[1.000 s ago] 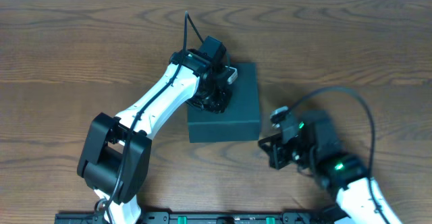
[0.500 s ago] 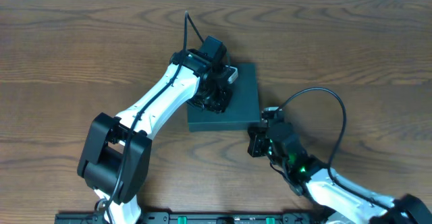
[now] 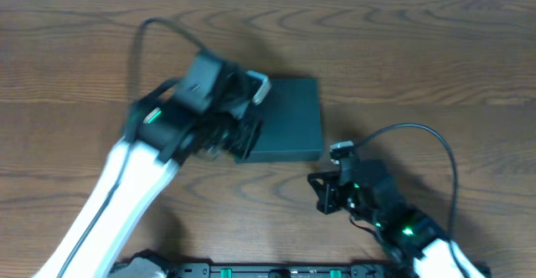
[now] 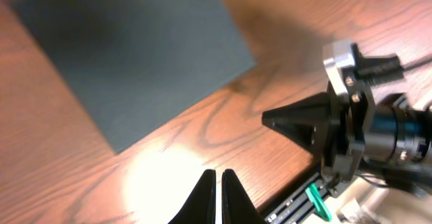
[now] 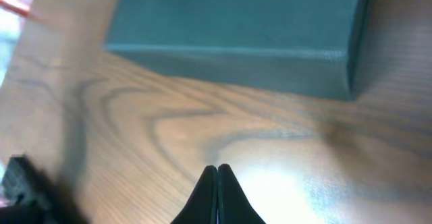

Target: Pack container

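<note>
The container [image 3: 287, 119] is a dark green-black square box, lid closed, at the table's middle. It fills the top left of the left wrist view [image 4: 128, 55] and the top of the right wrist view [image 5: 236, 28]. My left gripper [image 3: 244, 140] is raised and blurred over the box's left front edge; in its own view the jaws [image 4: 217, 175] are shut and empty above bare wood. My right gripper [image 3: 318, 187] sits low at the box's front right corner, apart from it, shut and empty [image 5: 217, 170]. It also shows in the left wrist view [image 4: 297, 119].
The wooden table [image 3: 435, 52] stretches round the box. A black rail with green clips [image 3: 276, 271] runs along the front edge. The right arm's cable [image 3: 419, 131] loops above the table on the right. No snack packets are in view.
My left gripper has lifted off the box lid and drawn back to the left. My right gripper has pulled slightly away from the box's front corner. The box stays closed.
</note>
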`<state>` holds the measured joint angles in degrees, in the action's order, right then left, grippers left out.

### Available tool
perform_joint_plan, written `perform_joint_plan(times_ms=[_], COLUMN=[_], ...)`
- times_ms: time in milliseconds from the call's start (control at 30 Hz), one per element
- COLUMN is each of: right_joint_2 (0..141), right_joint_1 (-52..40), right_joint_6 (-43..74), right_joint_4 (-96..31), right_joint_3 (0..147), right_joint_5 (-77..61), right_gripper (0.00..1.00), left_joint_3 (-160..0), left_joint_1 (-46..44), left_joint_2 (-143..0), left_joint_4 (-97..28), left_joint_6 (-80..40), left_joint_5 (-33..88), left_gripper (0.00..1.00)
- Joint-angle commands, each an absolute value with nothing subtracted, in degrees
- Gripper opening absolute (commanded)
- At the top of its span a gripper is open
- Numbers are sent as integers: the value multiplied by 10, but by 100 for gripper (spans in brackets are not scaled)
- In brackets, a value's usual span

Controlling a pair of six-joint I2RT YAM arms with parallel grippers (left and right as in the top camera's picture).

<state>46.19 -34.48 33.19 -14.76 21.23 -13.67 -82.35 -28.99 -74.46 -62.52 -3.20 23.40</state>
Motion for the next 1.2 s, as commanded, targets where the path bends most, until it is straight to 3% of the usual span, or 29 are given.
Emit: perform_joint_plan(times_ms=[0,167,200,233,267,300,933,1167], right_joint_2=[384,296,283,276,274,276,280,280], right_joint_1=[-353,-353,-353,-353,-353,-353,-353,-353], right_joint_6=[282,271,272,272,272,274,274,274], right_joint_4=[-199,-268,-268,-268,-269,-275,-472,-479], right_joint_3=[276,336,339,339,339,339,339,339], right_joint_5=[-130,-129,-129,-129,-130,-131,-131,-131], right_gripper=[2,3,41,88,99,99,99,99], left_joint_3=[-825,-825,-825,-825,-825,-825,-825,-811], left_joint_1=[-289,-289,-289,-289,-289,-289,-289,-205], left_joint_2=[-662,-530,-497,-476,-455,-435,-399,-354], left_joint_4=[-649,-696,-702,-703,-704,-705,-760,-761], left_joint_6=[-39,-52,-54,-54,-54,-54,-53,-54], left_joint_5=[213,178,169,164,161,161,165,102], left_gripper=[6,6,6,7,43,95,95,95])
